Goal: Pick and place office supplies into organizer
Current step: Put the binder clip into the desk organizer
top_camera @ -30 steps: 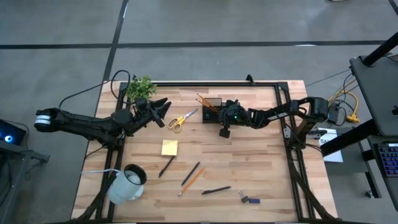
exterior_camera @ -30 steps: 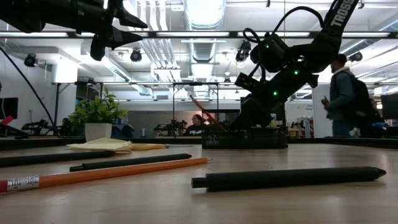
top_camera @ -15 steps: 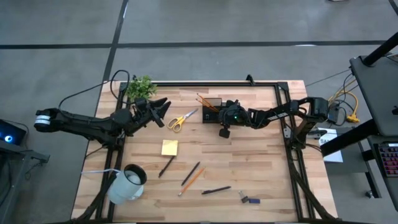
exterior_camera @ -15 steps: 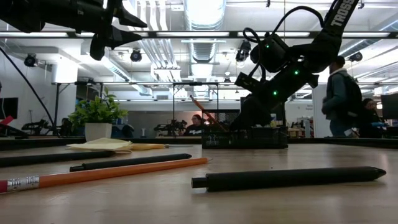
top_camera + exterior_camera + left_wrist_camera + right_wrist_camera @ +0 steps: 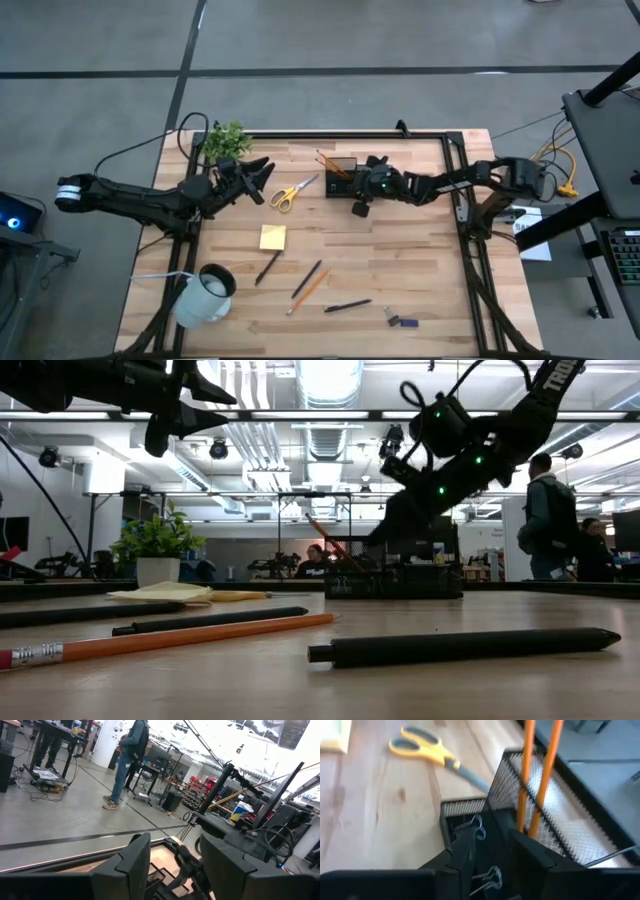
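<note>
The black mesh organizer [image 5: 340, 175] stands at the table's far middle, with two orange pencils [image 5: 540, 775] upright in its tall compartment and metal clips [image 5: 479, 827] in a low one. My right gripper [image 5: 490, 837] hovers open just above that low compartment, holding nothing. My left gripper [image 5: 262, 178] hangs open in the air between the plant and the yellow-handled scissors [image 5: 293, 190], which lie flat left of the organizer. The yellow sticky pad [image 5: 272, 237], dark pens [image 5: 347, 306], an orange pencil [image 5: 312, 289] and small dark bits [image 5: 400, 320] lie on the near half.
A white mug [image 5: 205, 293] lies at the near left corner and a small green plant [image 5: 226, 140] stands at the far left. A black frame [image 5: 400, 133] runs along the table's edges. People stand in the room behind [image 5: 548, 520].
My right gripper has risen out of the organizer; in the low view it now hangs above the organizer's rim. My left gripper has kept still.
</note>
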Robot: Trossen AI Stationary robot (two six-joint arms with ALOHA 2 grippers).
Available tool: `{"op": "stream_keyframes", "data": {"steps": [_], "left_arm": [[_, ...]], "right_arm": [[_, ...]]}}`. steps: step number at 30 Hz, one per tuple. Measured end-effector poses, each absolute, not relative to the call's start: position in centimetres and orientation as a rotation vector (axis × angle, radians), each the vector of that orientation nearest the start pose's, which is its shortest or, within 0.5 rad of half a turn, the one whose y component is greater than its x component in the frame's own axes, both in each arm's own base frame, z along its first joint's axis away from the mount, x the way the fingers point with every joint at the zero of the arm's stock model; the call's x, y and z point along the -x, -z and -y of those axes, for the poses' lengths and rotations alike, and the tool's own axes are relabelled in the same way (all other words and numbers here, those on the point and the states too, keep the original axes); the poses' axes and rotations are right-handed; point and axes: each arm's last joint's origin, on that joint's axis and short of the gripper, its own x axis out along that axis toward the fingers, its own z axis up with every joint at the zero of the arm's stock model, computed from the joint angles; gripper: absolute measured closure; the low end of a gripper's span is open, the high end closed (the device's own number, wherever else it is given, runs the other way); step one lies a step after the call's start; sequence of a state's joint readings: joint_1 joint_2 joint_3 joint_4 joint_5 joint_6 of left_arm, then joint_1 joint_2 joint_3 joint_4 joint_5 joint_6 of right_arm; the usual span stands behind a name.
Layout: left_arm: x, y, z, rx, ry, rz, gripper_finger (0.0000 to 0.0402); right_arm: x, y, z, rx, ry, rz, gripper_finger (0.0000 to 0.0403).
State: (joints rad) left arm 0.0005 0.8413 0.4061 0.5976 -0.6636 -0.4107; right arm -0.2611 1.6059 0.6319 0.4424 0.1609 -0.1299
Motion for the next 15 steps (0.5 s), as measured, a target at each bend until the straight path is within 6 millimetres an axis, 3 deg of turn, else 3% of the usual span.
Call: {"op": "stream_keyframes", "data": {"steps": [15], "left_arm": [[-18.1,-26.6,-1.8,0.448,-0.622,0.288,0.0244]], "right_arm": [[-27.4,-20.2,7.2,-0.14,0.42,-0.35,0.0265]]}}
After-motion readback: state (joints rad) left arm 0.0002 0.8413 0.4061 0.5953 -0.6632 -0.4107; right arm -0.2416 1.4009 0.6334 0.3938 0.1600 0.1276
